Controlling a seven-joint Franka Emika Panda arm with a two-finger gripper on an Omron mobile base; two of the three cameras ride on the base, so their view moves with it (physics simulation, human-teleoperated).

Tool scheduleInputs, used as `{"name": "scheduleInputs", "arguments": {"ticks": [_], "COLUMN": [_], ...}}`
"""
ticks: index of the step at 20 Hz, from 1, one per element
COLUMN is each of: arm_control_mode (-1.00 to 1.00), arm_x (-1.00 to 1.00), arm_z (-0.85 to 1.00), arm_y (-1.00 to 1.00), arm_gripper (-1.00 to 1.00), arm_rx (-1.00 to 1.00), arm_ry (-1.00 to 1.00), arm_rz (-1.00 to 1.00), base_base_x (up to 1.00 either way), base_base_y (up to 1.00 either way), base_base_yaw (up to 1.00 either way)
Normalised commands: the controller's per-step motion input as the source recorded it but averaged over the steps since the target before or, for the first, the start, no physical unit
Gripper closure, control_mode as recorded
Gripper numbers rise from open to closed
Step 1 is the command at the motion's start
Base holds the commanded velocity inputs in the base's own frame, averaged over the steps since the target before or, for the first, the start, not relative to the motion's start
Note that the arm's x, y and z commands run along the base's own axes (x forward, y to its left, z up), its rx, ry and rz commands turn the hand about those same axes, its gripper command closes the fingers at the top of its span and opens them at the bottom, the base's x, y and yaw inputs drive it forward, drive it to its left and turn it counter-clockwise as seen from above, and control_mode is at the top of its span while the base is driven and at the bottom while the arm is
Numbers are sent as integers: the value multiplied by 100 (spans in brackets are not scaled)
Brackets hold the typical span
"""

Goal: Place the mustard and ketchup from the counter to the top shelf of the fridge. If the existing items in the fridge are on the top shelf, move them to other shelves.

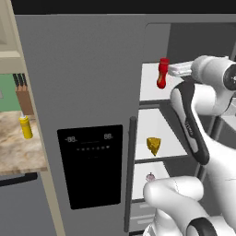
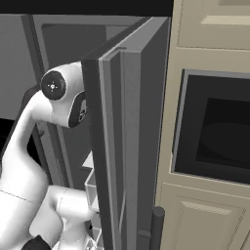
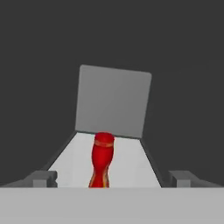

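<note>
The red ketchup (image 1: 162, 73) stands upright on the top shelf (image 1: 150, 92) of the open fridge (image 1: 83, 83). My gripper (image 1: 170, 70) is just to its right, open, reaching in at bottle height. In the hand view the ketchup (image 3: 102, 159) stands on the white top shelf (image 3: 129, 166) between my wide-spread fingertips (image 3: 43, 178), and neither touches it. The yellow mustard (image 1: 26, 126) stands on the marbled counter (image 1: 18, 150) at far left. A cheese wedge (image 1: 154, 145) lies on the second shelf and a small pinkish bulb (image 1: 150, 176) on the third.
A knife block (image 1: 23, 94) stands behind the mustard. The fridge's shut left door carries a black dispenser panel (image 1: 92, 163) and a long handle (image 1: 130, 175). The open right door (image 2: 127, 146) stands edge-on beside my arm, with a built-in oven (image 2: 215, 127) further right.
</note>
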Motion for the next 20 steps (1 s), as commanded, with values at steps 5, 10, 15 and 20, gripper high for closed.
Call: {"name": "scheduleInputs", "arguments": {"ticks": [5, 10, 15, 20], "arm_control_mode": [-100, -100, -100, -100], "arm_x": [-100, -100, -81, -72], "arm_z": [5, -7, -6, -1], "arm_y": [4, 42, 61, 8], "arm_gripper": [-100, -100, -100, -100], "arm_rx": [-2, -12, -19, -1], "arm_ry": [15, 29, 29, -1], "arm_rz": [0, 0, 11, 18], "base_base_x": [0, 0, 0, 0], "base_base_y": [0, 0, 0, 0], "base_base_yaw": [0, 0, 0, 0]}}
